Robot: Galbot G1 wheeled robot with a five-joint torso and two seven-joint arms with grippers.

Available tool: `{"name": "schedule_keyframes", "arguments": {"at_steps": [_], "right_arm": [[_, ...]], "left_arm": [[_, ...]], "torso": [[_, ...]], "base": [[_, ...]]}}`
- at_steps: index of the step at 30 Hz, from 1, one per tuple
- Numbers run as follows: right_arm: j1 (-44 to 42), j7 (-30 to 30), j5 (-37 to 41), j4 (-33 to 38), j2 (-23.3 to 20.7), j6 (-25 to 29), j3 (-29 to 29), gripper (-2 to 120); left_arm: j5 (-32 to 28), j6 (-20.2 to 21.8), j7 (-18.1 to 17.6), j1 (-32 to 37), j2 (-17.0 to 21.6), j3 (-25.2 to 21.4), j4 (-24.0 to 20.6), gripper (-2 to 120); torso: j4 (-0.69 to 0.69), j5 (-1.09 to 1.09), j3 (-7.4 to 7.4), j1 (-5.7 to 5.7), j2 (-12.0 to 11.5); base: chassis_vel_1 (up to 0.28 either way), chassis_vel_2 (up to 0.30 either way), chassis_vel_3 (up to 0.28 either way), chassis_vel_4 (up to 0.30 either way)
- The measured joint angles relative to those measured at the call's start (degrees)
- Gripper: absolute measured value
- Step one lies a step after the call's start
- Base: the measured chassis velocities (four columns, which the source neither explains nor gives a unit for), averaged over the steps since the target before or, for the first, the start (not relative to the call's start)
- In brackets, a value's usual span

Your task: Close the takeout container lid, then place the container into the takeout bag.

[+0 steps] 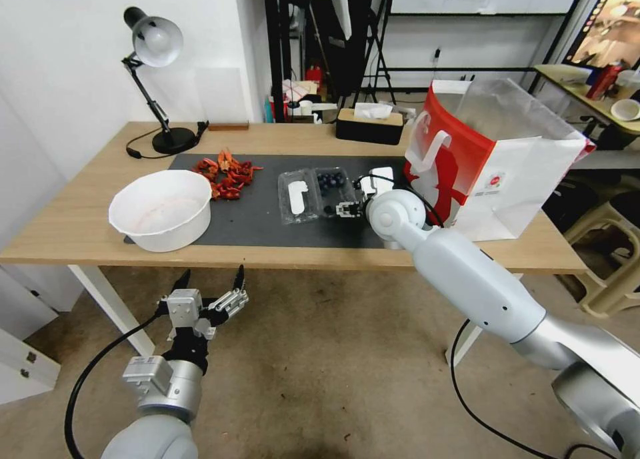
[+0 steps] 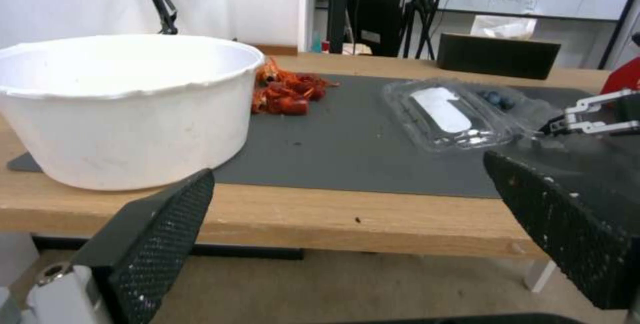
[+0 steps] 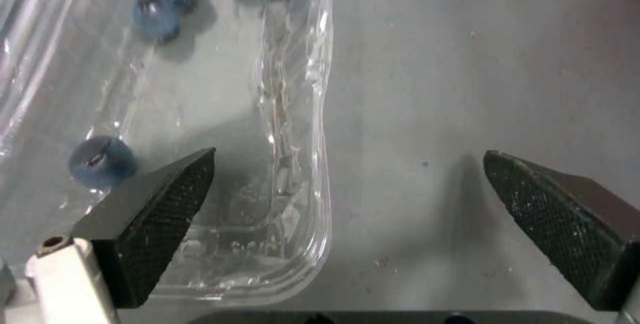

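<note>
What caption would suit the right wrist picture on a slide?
Right gripper, jaws open, straddles the rim of the open takeout container, blueberries inside, over the dark mat.

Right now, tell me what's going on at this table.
The right gripper hovers with open jaws at the near edge of the takeout container, which lies open on the dark mat, its lid flat beside the blueberries. The takeout bag stands open to the right. The left gripper waits in front of the table, open.
</note>
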Motion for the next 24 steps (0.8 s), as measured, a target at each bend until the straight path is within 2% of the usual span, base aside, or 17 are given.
{"name": "schedule_keyframes", "arguments": {"at_steps": [18,24], "right_arm": [[-1.15,1.91,2.25,1.78,0.23,-0.02,0.67,100],[-1.39,1.04,-0.01,1.78,0.78,-0.03,1.85,100]], "left_arm": [[0.05,0.00,-0.05,0.08,0.02,0.05,-0.04,100],[0.04,0.00,-0.23,0.23,0.04,-0.01,-0.25,100]], "torso": [[0.00,0.00,0.00,0.00,0.00],[0.00,0.00,0.00,0.00,0.00]], "base": [[0.000,0.000,0.000,0.000],[0.000,0.000,0.000,0.000]]}}
